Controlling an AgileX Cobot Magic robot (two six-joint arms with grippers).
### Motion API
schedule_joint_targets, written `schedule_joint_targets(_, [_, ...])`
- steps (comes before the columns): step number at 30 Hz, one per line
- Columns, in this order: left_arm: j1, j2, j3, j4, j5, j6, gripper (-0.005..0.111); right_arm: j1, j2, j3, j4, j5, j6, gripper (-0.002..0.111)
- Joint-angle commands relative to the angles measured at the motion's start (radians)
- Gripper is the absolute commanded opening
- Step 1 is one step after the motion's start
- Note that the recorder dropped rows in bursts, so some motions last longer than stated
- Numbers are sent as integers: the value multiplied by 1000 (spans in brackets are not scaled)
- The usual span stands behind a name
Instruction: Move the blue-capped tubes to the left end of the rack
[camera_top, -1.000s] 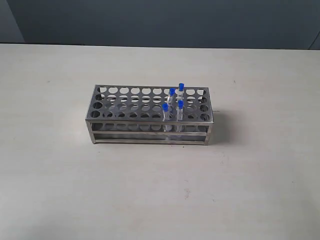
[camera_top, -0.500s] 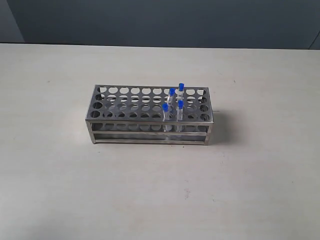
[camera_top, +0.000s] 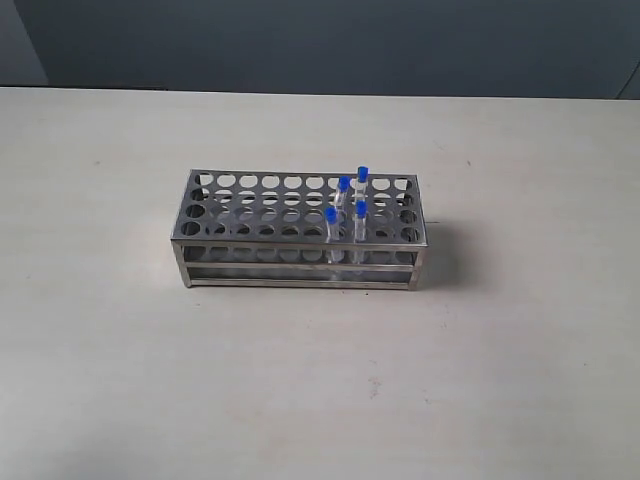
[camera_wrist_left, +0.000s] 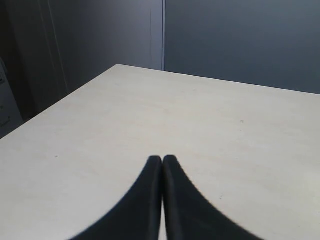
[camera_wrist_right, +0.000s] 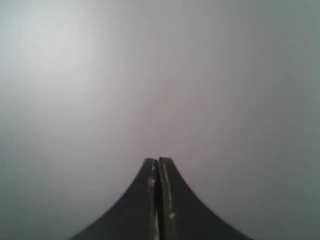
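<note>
Standing on the pale bench (camera_top: 120, 350) is the rack (camera_top: 250, 240), a shiny metal one with many round holes on top, set near the middle of the bench. The four blue-capped tubes (camera_top: 360, 222) stand upright in its holes, in a small bunch toward the right end of the rack. Two are nearer the back and two are nearer the front, and their blue caps poke up above the top plate. The holes at the left end hold no tubes. The left hand (camera_wrist_left: 162, 161) is closed tight, its two black fingers pressed together with nothing between them. It is up over a bare part of the bench (camera_wrist_left: 200, 115), touching nothing. The right hand (camera_wrist_right: 158, 162) is closed the same way, with its fingers together and nothing in them. Behind it there is only a blurry grey surface.
</note>
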Motion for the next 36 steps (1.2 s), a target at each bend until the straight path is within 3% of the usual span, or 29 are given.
schedule_joint_targets(1, [1, -4, -1, 0, 2, -2, 1, -4, 322, -251, -79, -119, -118, -1])
schedule_joint_targets(6, [1, -4, -1, 0, 2, -2, 1, 0, 648, -270, -427, -406, 163, -1])
schedule_joint_targets(8, [1, -4, -1, 0, 2, -2, 1, 35, 772, -215, -470, -489, 195, -1])
schedule_joint_targets(14, [1, -4, -1, 0, 2, -2, 1, 196, 1119, -50, -108, -532, -243, -1])
schedule_joint_targets(18, [1, -4, -1, 0, 2, -2, 1, 232, 1285, -72, -67, -608, -312, 0])
schedule_joint_targets(20, [1, -4, -1, 0, 2, -2, 1, 235, 1347, -99, -124, -674, -318, 8])
schedule_joint_targets(25, [1, -4, -1, 0, 2, -2, 1, 238, 1469, -178, -179, -708, -319, 47])
schedule_joint_targets(36, [1, -4, -1, 0, 2, -2, 1, 295, 1583, -311, -179, -651, -313, 49])
